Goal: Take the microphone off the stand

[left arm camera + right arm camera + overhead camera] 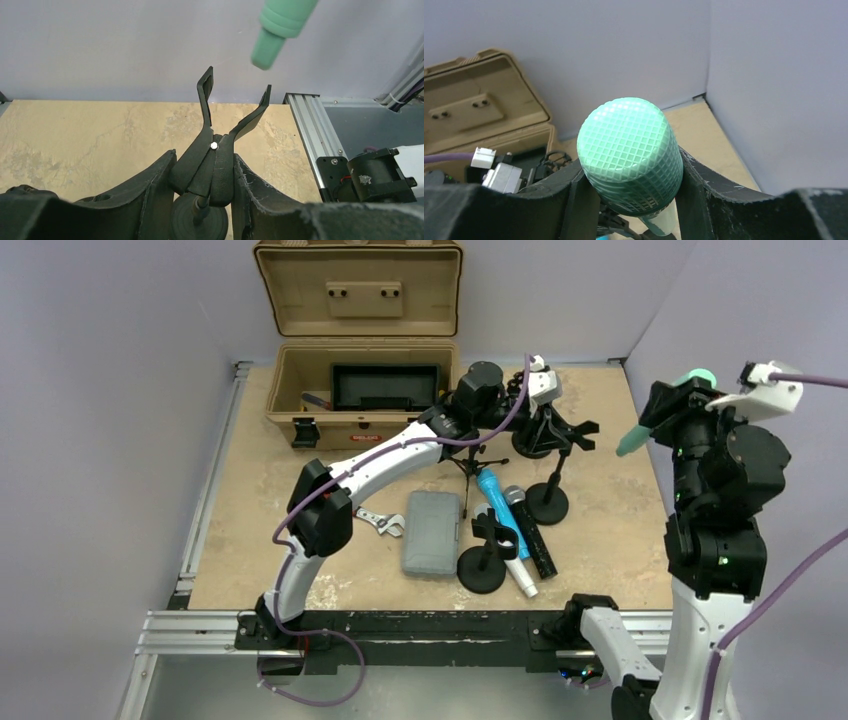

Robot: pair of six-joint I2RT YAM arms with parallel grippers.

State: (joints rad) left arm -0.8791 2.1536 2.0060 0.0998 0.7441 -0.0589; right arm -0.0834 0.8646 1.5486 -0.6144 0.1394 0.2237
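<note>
Green microphone grille at right wrist, stand clip at left

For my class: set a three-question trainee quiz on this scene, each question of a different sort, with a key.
1. True or false: the left gripper is shut on the stand clip.
2. What holds the green microphone? A. the left gripper B. the right gripper C. the stand clip
3. Fill in: the lid of the tan toolbox is ____.
Key: 1 true; 2 B; 3 open.
</note>
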